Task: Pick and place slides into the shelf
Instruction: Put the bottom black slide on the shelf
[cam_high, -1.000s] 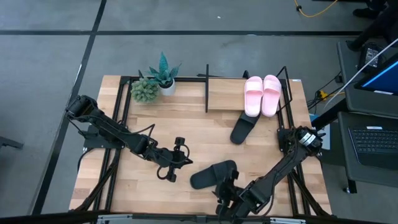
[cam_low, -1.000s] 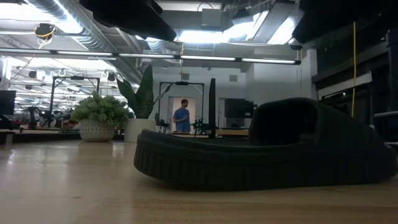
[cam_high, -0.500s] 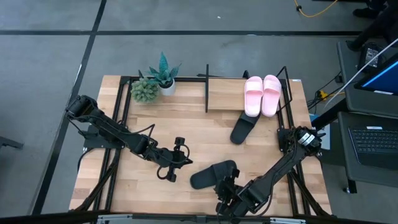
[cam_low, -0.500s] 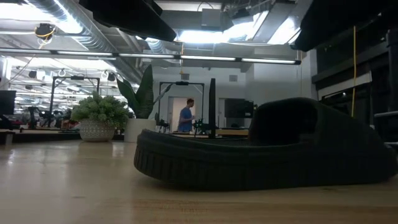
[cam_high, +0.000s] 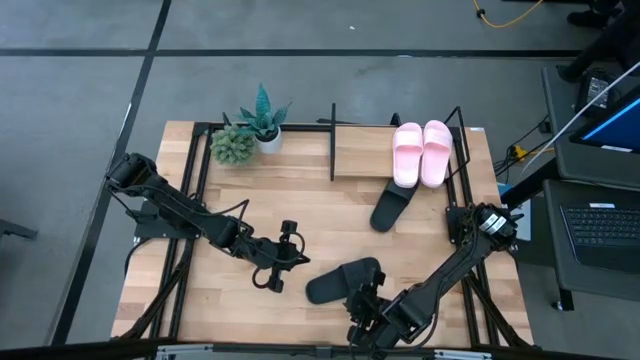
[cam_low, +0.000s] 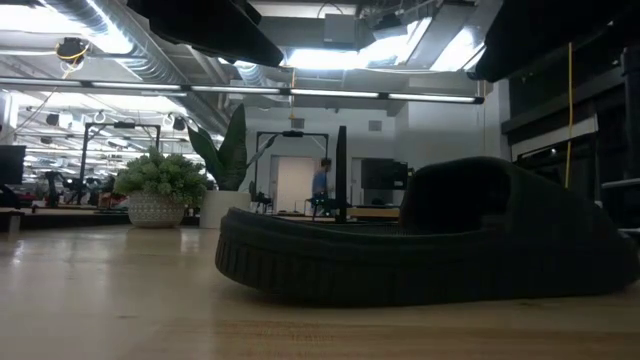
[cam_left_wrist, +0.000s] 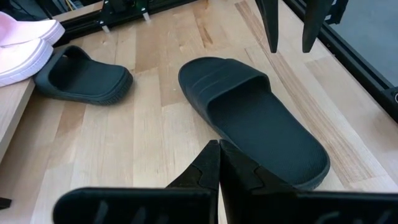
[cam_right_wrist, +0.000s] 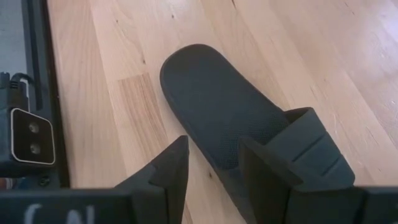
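Two pale pink slides (cam_high: 422, 153) are already set side by side on the shelf (cam_high: 360, 150), at about one o'clock on the worktop (cam_high: 200, 300). One black slide (cam_high: 391, 207) lies on the worktop just in front of the shelf, toward three o'clock. The other black slide (cam_high: 345, 279) lies flat at about five o'clock, and this one appears to be the object of the step in hand.

The right tool (cam_right_wrist: 211, 171) is held directly above the near edge of that slide, its fingers (cam_right_wrist: 171, 168) parted; in the right wrist view one finger lies outside the sole's rim and the other over the footbed beside the strap. No contact can be confirmed, and nothing is gripped yet. The left tool (cam_left_wrist: 219, 163) is seen with its fingers pressed together, empty, waiting near the middle of the worktop at about nine o'clock from the slide.

For a sound pick, the side wall of the sole should be taken between the fingers rather than the soft strap, and the tool should be lowered until the outer finger is close to the board before it is closed. The slide should then be lifted level, so that it does not swing, and carried to the free part of the shelf board at about twelve o'clock, clear of the upright rods.
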